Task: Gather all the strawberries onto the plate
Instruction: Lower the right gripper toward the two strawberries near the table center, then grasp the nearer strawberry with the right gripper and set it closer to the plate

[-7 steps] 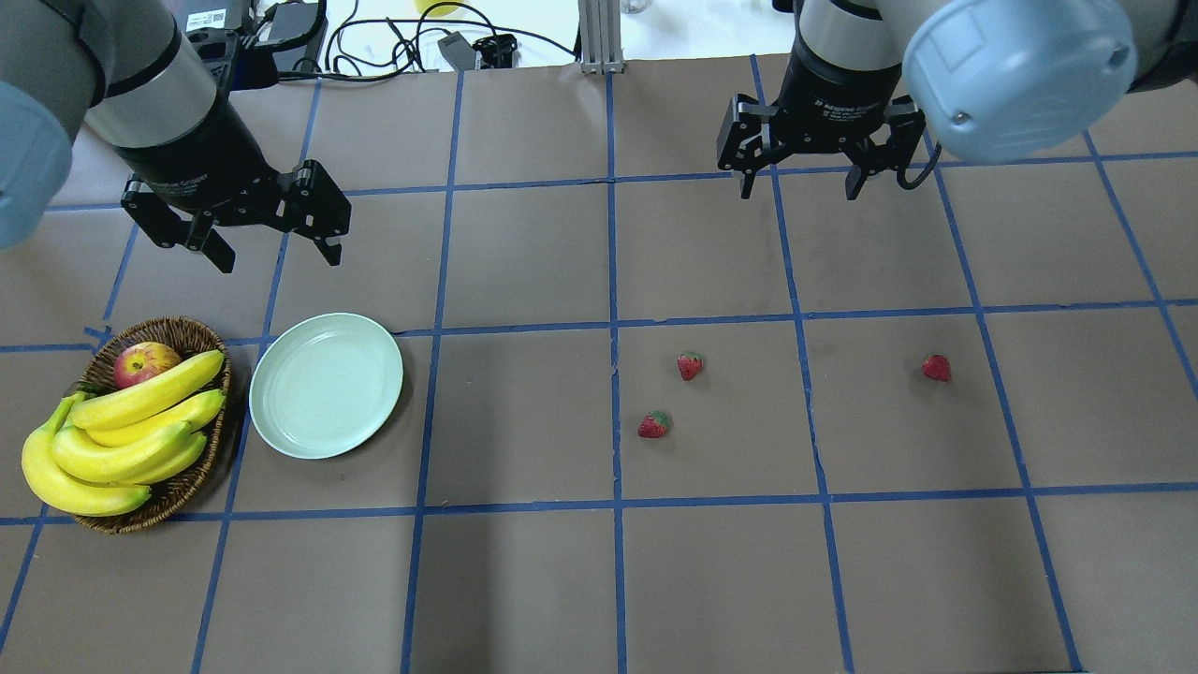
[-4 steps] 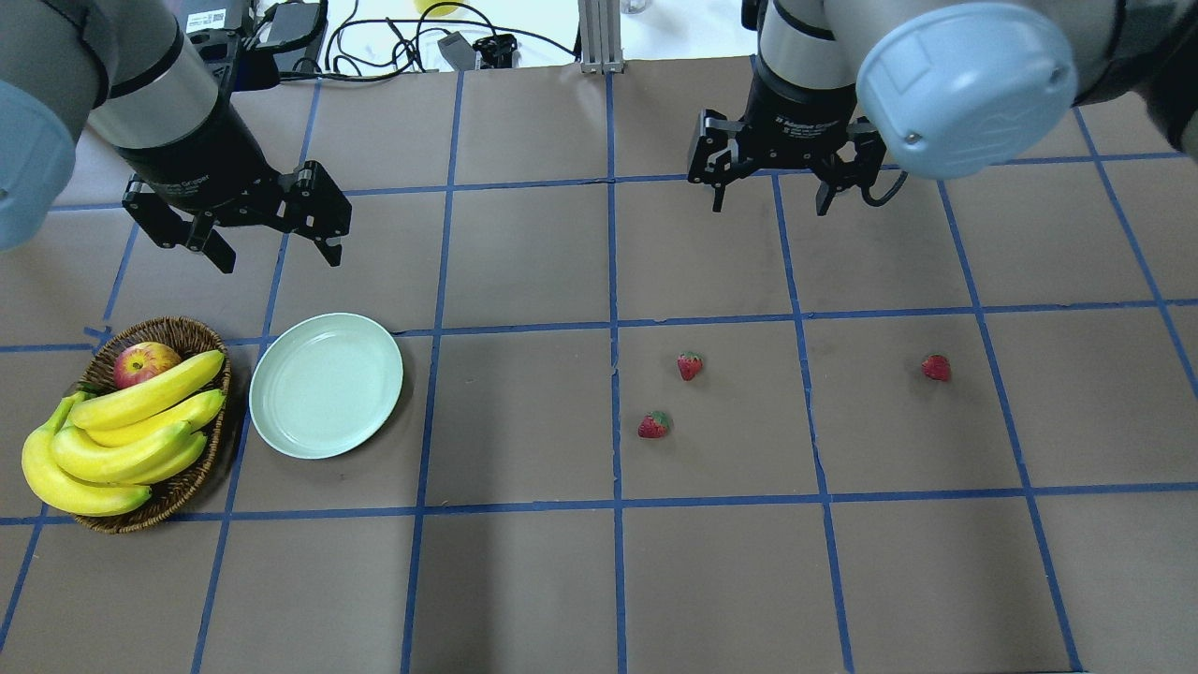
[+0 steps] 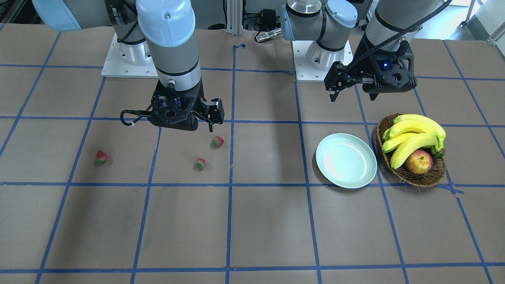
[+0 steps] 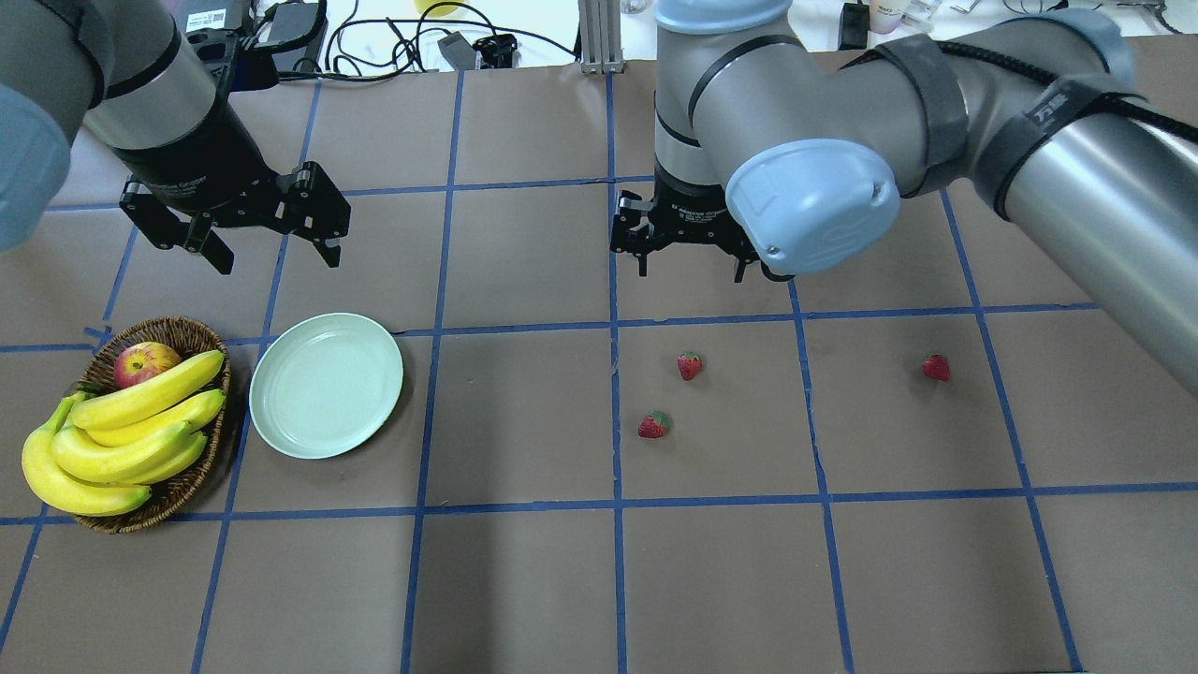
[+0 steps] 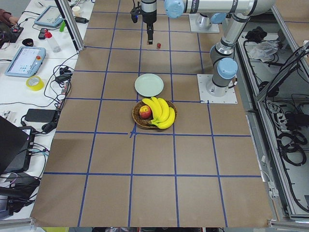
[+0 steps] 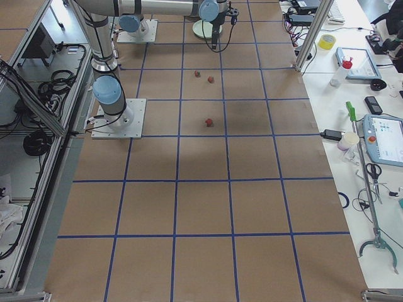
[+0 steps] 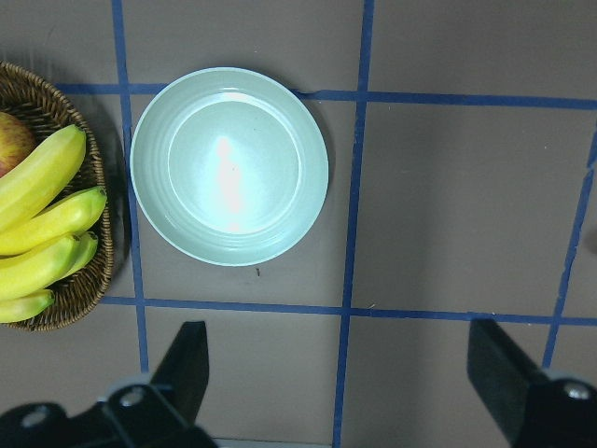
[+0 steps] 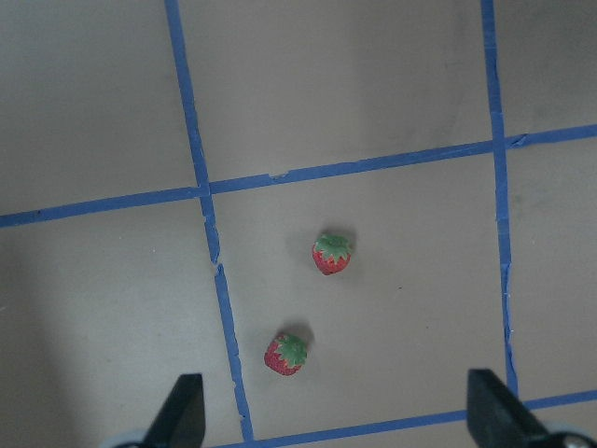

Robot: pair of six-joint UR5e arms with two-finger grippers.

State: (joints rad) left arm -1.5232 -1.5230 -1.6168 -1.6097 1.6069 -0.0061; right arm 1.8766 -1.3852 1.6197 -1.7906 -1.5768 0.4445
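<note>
Three small red strawberries lie on the brown table: two close together (image 4: 690, 365) (image 4: 654, 426) and one apart on the right (image 4: 936, 367). The close pair shows in the right wrist view (image 8: 333, 254) (image 8: 286, 354). My right gripper (image 4: 691, 271) hangs open above the table, just behind that pair, holding nothing. The pale mint plate (image 4: 326, 385) sits empty at the left, beside the basket. Behind the plate, my left gripper (image 4: 279, 255) hovers open and empty; its wrist view looks straight down on the plate (image 7: 229, 166).
A brown wicker basket (image 4: 178, 328) with bananas (image 4: 131, 421) and a red-yellow apple (image 4: 145, 363) stands left of the plate. Blue tape lines grid the table. Cables and devices lie beyond the far edge.
My right arm has swung left and slightly forward, from the back right to just behind the two close strawberries. The left arm, the plate and the strawberries have not moved.
</note>
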